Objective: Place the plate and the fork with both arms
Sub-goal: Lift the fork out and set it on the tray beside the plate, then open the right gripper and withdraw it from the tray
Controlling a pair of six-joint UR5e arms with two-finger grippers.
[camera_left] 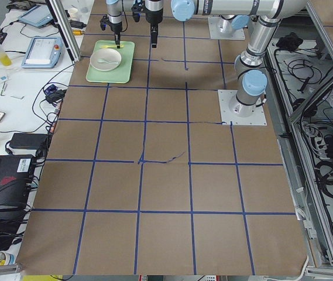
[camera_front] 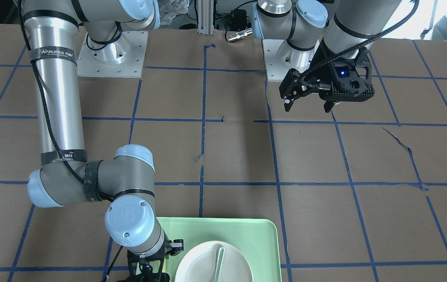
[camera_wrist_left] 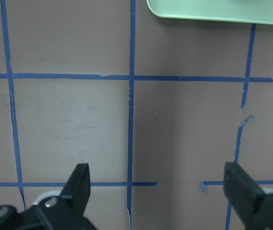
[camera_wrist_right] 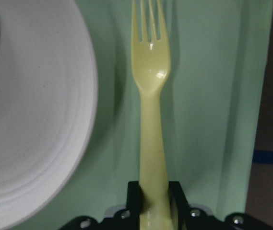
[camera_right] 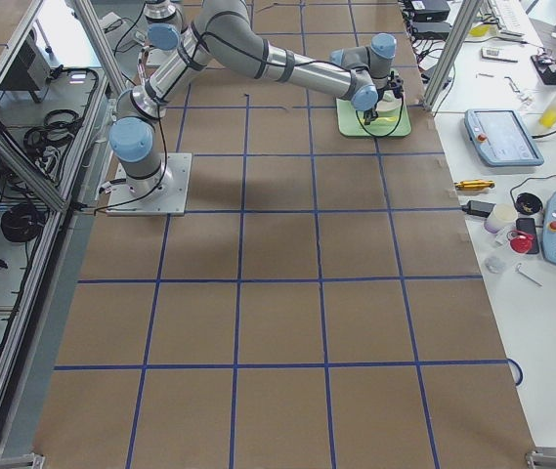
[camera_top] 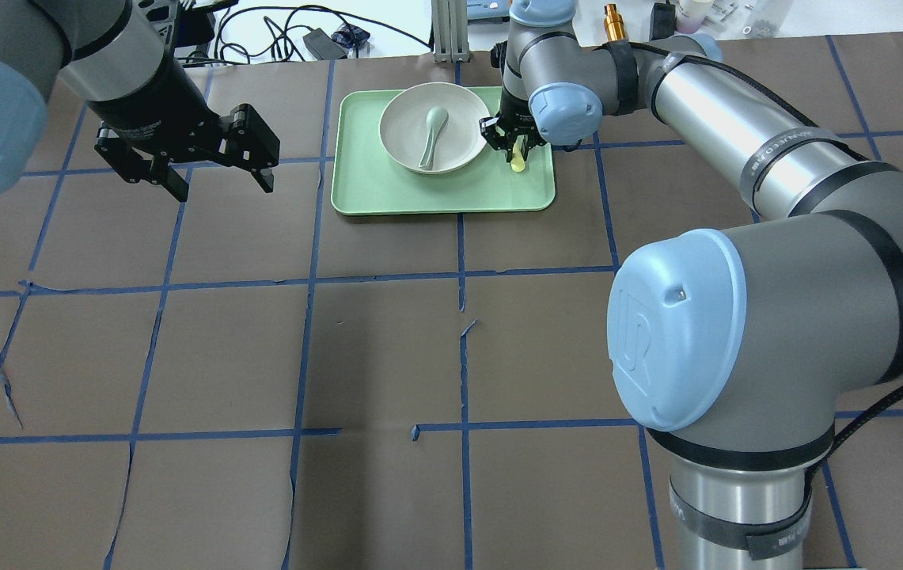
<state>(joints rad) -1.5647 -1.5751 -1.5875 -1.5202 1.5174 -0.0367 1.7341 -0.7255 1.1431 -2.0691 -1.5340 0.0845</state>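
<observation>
The off-white plate (camera_top: 400, 131) sits on the mint-green tray (camera_top: 435, 194) with a grey-green spoon (camera_top: 429, 138) lying in it. My right gripper (camera_top: 513, 146) is over the tray just right of the plate, shut on the handle of the pale yellow fork (camera_top: 516, 164). In the right wrist view the fork (camera_wrist_right: 151, 72) points away from the gripper (camera_wrist_right: 153, 201), with the plate (camera_wrist_right: 30, 120) beside it. My left gripper (camera_top: 223, 186) is open and empty above the bare table, left of the tray. It also shows in the left wrist view (camera_wrist_left: 158, 187).
The tray stands at the table's far edge from the robot. Brown table covering with blue tape grid lines (camera_top: 459, 277). Cables and small items lie beyond the far edge (camera_top: 316, 36). The right arm's elbow (camera_top: 681, 332) looms large in the overhead view.
</observation>
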